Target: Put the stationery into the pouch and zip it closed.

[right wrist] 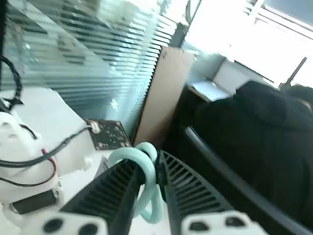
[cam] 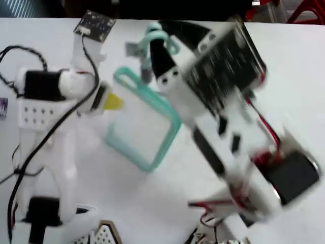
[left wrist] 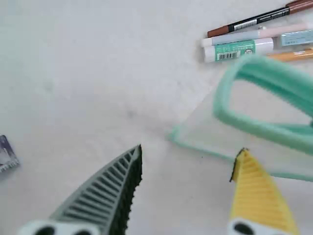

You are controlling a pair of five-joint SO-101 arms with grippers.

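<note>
The pouch (cam: 143, 128) is held with its top edge raised off the table (cam: 152, 203); it looks light and floppy; the right gripper (right wrist: 154, 164) is clenched on its loop (right wrist: 142, 152), probably the best hold; the left gripper (left wrist: 190, 149) hangs released beside its edge; pens (left wrist: 239, 46) lie near.

White tabletop (cam: 147, 208), bare stretch up front. Clear pouch (cam: 142, 127) with mint-green edging is held partly raised mid-tabletop, one corner pointing toward near edge. Just beside its mint rim, pens (left wrist: 239, 49) lie side by side on surface: brown one, white marker with green label, pale pink one, orange one. Small purple item (cam: 2, 108) sits well apart from pouch.
</note>
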